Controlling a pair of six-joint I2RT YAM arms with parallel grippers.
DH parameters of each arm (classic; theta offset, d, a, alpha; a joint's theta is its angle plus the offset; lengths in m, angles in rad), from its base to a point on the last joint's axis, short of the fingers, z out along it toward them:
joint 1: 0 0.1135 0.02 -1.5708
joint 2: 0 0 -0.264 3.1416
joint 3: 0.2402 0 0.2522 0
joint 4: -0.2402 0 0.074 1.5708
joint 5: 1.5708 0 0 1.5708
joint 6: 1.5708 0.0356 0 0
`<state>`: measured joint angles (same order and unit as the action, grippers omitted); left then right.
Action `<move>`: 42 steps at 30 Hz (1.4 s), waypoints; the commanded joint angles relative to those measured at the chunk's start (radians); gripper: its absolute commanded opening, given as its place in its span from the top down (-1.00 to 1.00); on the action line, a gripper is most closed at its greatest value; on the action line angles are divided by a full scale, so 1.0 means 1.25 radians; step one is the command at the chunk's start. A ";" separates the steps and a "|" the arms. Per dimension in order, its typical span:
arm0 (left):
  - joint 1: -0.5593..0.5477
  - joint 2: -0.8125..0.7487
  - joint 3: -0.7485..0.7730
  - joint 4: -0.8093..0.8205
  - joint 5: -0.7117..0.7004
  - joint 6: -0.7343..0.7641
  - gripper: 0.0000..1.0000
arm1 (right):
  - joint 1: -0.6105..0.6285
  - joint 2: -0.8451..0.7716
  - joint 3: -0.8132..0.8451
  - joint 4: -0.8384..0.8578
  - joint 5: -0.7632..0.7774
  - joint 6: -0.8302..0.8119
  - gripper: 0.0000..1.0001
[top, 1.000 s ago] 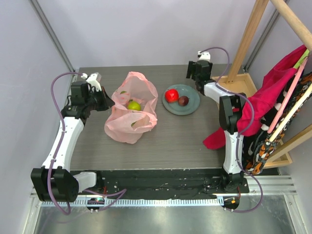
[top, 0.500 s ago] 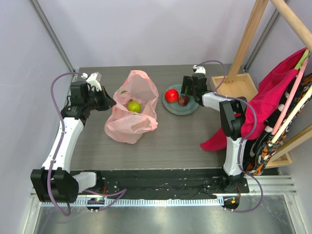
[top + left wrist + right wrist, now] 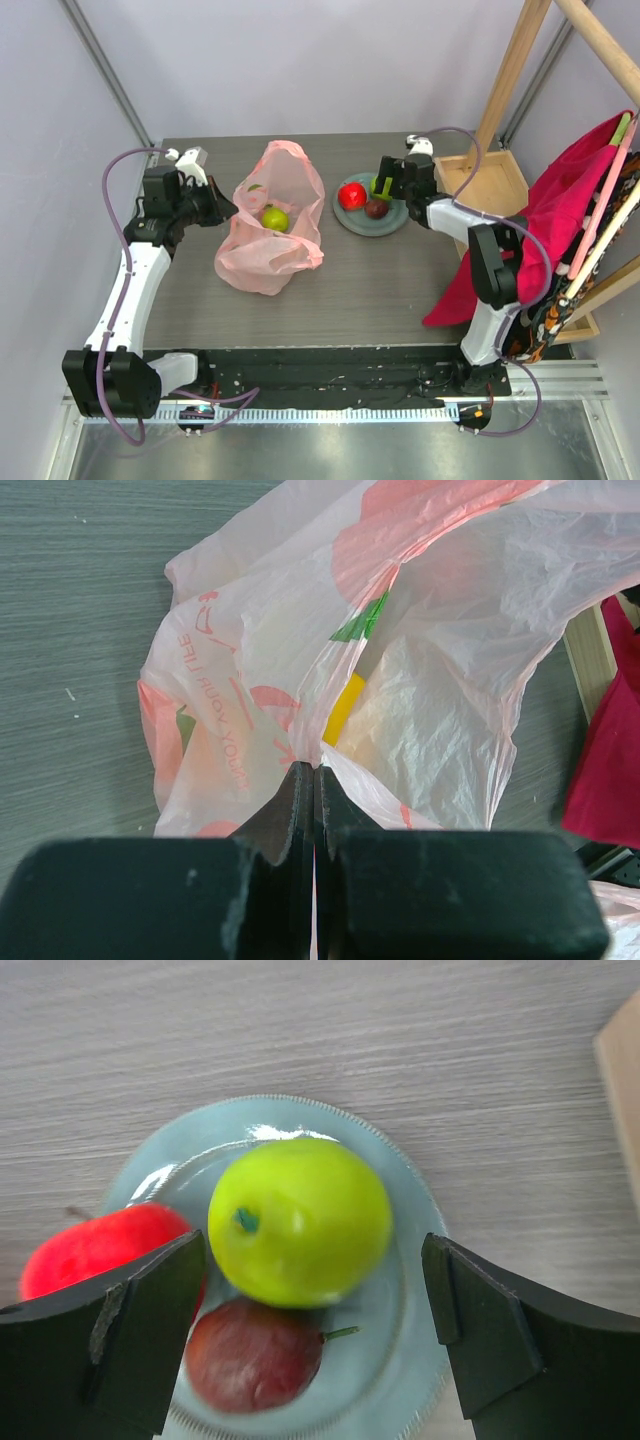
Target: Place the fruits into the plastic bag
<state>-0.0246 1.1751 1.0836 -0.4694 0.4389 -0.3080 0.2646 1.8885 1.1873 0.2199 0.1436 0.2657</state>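
The right pincer (image 3: pixel 315 1295) stands wide apart over the plate (image 3: pixel 420 1210), with a green apple (image 3: pixel 300 1220) between its fingers (image 3: pixel 140 1320) and a gap on each side; I cannot tell whether the apple rests on the plate. Just beside it on the plate lie a red apple (image 3: pixel 95 1245) and a plum (image 3: pixel 255 1355), the plum nearest the camera. The left pincer (image 3: pixel 313 790) is clamped together on a fold of the bag (image 3: pixel 250 710) at its rim. The bag lies crumpled on the bench (image 3: pixel 380 280), left of the plate, its mouth open, and a second green apple (image 3: pixel 274 217) sits inside. A red cloth (image 3: pixel 540 215) hangs at the bench's right edge.
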 commanded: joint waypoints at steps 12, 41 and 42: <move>0.003 -0.023 0.002 0.031 0.028 -0.010 1.00 | 0.075 -0.123 0.054 -0.095 -0.155 -0.188 -0.98; 0.003 -0.022 0.003 0.029 0.029 -0.010 1.00 | 0.141 0.113 0.243 -0.215 -0.099 -0.275 -0.88; 0.003 -0.020 0.003 0.029 0.031 -0.010 1.00 | 0.144 0.118 0.244 -0.215 -0.099 -0.274 -0.88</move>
<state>-0.0246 1.1748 1.0832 -0.4641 0.4568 -0.3119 0.4358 2.0247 1.4475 -0.0494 0.0200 -0.0620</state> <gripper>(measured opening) 0.012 0.941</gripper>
